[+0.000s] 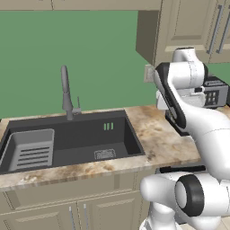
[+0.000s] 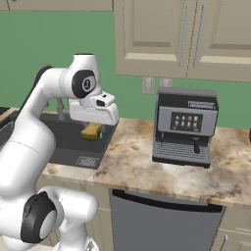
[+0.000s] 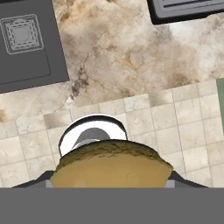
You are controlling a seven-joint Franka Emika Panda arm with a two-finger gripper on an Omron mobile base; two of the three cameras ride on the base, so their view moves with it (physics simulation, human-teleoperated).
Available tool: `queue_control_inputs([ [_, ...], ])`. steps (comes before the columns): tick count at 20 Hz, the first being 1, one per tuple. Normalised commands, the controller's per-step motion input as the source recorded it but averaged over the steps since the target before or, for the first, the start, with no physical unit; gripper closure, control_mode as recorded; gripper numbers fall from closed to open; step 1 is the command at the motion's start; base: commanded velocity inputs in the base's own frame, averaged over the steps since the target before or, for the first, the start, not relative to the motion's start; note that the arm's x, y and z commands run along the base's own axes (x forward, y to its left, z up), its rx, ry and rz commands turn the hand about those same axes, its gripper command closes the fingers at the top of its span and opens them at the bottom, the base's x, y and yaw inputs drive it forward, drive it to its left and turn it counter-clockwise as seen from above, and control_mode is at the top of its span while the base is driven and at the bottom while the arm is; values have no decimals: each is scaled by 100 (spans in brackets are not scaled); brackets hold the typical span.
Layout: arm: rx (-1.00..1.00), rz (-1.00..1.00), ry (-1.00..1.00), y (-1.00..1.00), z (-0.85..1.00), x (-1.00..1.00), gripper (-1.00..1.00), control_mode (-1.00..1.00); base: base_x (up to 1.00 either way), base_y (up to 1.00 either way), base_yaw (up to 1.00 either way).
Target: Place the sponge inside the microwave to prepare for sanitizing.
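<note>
The sponge (image 2: 91, 131), an olive-yellow block, hangs under the white hand above the counter edge beside the sink. My gripper (image 2: 93, 133) is shut on it. In the hand view the sponge (image 3: 111, 165) sits wide between the two fingers, whose dark tips (image 3: 184, 180) just show at its sides, and my gripper (image 3: 111, 177) looks straight down on marbled counter and tiled floor. The microwave is out of view.
A dark sink (image 1: 67, 139) with a grey faucet (image 1: 66, 92) and a rack insert lies left of the arm. A silver-black coffee machine (image 2: 185, 126) stands on the counter (image 2: 132, 164) to the right. Wall cabinets (image 2: 162, 37) hang overhead, and a dishwasher front (image 2: 162, 223) sits below.
</note>
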Motion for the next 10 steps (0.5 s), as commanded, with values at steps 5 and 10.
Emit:
queue_control_inputs([
  [5, 0, -5, 7, 4, 0, -4, 100, -100, 0, 0, 0],
  [10, 0, 0, -1, 0, 0, 0, 100, -100, 0, 0, 0],
])
